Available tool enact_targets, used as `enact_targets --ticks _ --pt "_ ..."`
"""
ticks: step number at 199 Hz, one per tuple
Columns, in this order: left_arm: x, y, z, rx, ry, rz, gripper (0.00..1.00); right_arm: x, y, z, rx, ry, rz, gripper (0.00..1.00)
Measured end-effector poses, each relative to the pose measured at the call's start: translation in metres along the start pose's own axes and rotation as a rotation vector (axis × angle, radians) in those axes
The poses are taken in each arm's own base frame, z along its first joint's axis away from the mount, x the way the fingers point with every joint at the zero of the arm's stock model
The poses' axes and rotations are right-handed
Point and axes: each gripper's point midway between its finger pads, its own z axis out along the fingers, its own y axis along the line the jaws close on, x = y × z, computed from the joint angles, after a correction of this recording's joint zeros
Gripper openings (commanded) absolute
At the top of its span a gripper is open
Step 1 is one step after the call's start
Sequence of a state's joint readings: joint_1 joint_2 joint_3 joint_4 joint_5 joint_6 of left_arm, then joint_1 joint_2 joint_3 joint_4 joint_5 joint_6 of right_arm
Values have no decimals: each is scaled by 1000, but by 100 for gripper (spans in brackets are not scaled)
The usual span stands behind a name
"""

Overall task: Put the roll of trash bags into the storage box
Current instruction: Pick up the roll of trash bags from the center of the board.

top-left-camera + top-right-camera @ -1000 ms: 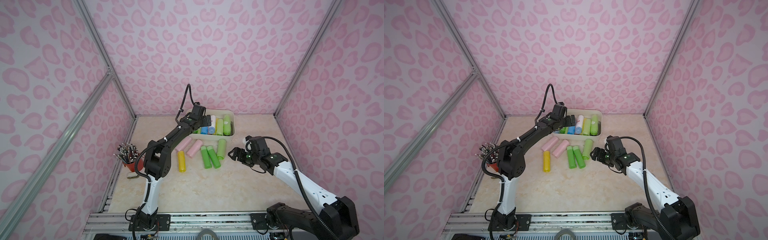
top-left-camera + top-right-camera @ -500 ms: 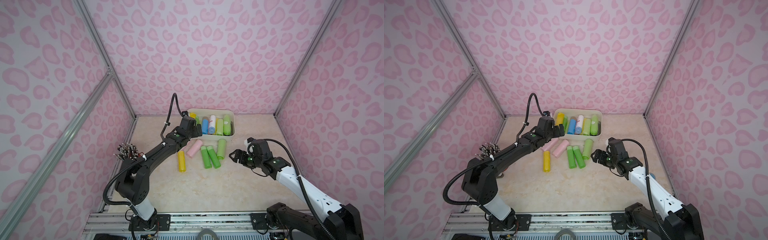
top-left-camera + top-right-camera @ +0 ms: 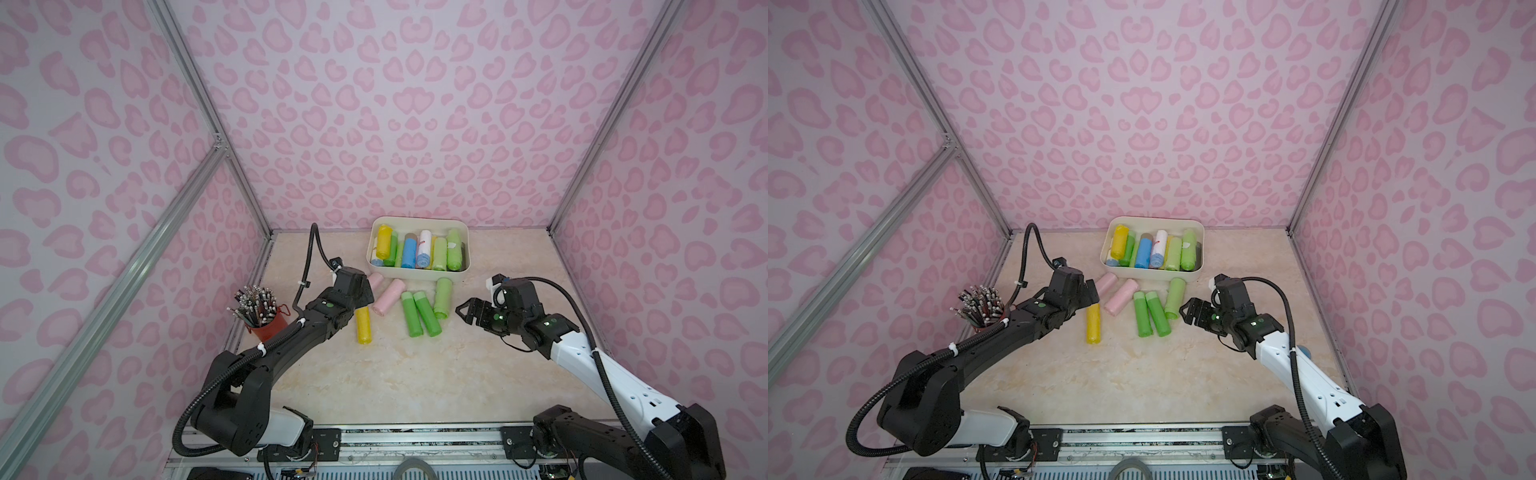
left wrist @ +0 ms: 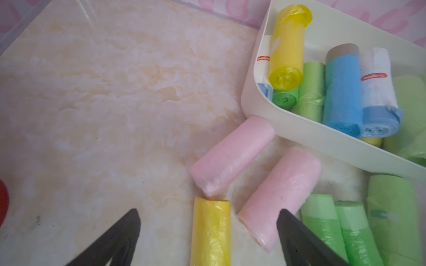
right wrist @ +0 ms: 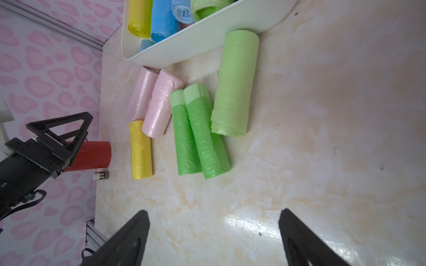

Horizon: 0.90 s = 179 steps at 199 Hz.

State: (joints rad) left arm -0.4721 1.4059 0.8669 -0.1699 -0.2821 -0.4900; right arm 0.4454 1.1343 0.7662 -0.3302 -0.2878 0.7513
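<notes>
Hovering low over the counter (image 3: 395,374), the left gripper (image 4: 207,210) has its jaws wide apart and holds nothing. The right gripper (image 5: 214,211) is likewise spread and empty, near the pale green roll (image 3: 442,298). Six rolls of trash bags lie loose on the counter just in front of the storage box (image 3: 415,274), which already holds several rolls.

Risks noted:

1. The yellow roll (image 4: 211,232) touches the first pink roll (image 4: 231,157) end to end, and the second pink roll (image 4: 280,198) lies just beside it. Closing here could catch two rolls or knock a neighbour away.
2. The rolls are round and wrapped in slick film. An off-centre pinch could squeeze one out or send it rolling.
3. The first pink roll lies close against the box wall, so a push along it could shift the box.
4. The box is crowded and shallow, so a roll released on top may slide back over the rim.
5. Both arms face the same cluster and could collide if they reach together.
</notes>
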Motion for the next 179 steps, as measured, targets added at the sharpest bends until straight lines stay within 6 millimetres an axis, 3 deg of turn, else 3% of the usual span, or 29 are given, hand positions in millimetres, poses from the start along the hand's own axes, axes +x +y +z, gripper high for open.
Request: enact_targets --ticks 111,179 --pt "67 11 13 63 156 -43 82 5 13 17 -36 45 -7 90" --pt "84 9 23 87 196 -52 75 6 17 21 -38 58 -5 89"
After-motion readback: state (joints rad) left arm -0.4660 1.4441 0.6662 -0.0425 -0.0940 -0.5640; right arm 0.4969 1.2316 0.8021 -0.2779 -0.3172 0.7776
